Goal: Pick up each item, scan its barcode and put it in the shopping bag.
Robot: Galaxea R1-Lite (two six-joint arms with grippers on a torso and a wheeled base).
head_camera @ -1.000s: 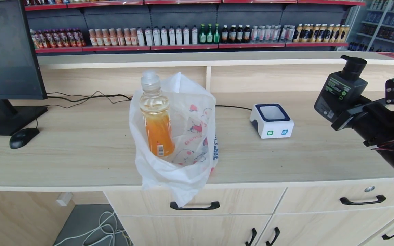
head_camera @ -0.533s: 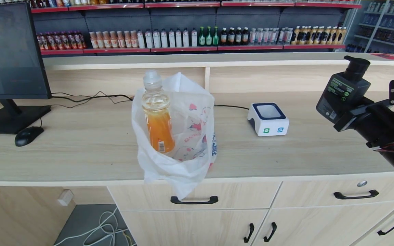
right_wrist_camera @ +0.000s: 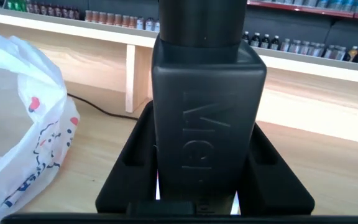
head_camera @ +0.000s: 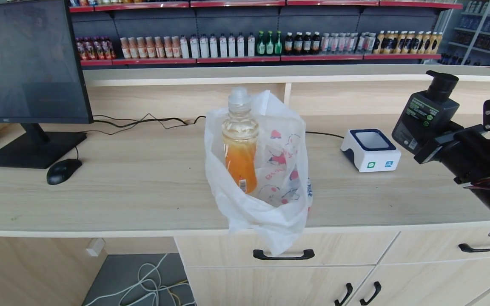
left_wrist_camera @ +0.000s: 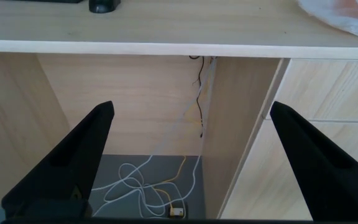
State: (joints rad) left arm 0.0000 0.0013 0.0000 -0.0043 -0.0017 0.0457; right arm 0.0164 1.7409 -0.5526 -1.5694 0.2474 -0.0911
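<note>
Camera panned, goods unmoved: right gripper (head_camera: 431,144) stays clamped on black pump bottle (head_camera: 424,115) at 2 o'clock of scanner (head_camera: 370,149), scan pending; left gripper (left_wrist_camera: 191,111) wide

Thin crinkled plastic shopping bag (head_camera: 270,199) on matt wood-grain counter (head_camera: 143,191).

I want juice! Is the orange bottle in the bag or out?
In. The bottle stands upright inside the bag, its top poking above the rim.

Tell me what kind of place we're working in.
Most likely a shop checkout: shelves of bottled drinks behind the counter, a barcode scanner and monitor on it, a shopping bag holding an orange drink bottle.
</note>
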